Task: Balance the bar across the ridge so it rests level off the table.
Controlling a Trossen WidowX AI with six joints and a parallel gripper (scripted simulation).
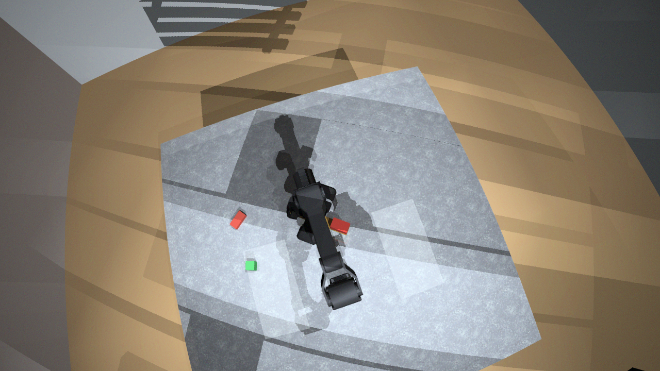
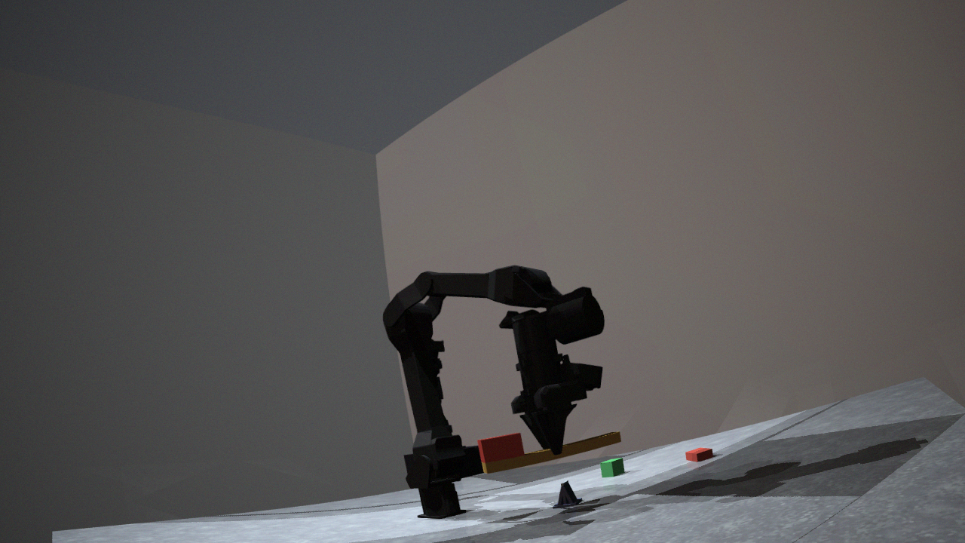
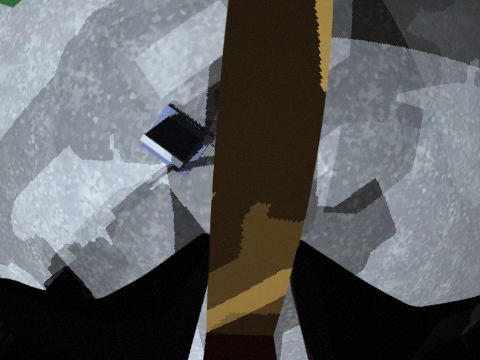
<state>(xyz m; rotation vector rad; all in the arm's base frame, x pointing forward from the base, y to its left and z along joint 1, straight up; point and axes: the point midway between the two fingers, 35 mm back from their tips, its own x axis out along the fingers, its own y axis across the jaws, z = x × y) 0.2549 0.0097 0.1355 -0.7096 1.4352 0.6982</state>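
Observation:
My gripper (image 2: 555, 449) (image 3: 251, 246) is shut on the yellow bar (image 2: 593, 442) (image 3: 270, 125) and holds it in the air above the table. A red block (image 1: 340, 225) (image 2: 500, 447) (image 3: 240, 348) sits on one end of the bar. The small dark ridge (image 2: 566, 495) (image 3: 176, 139) stands on the table, below the bar and apart from it. In the wrist view the ridge shows just left of the bar, ahead of the fingertips. In the top view the arm hides the fingertips, the ridge and most of the bar.
A green block (image 1: 250, 265) (image 2: 611, 467) and a loose red block (image 1: 237, 219) (image 2: 699, 454) lie on the grey table top (image 1: 392, 161), on its left side in the top view. The arm's base (image 2: 441, 501) stands left of the ridge in the exterior view.

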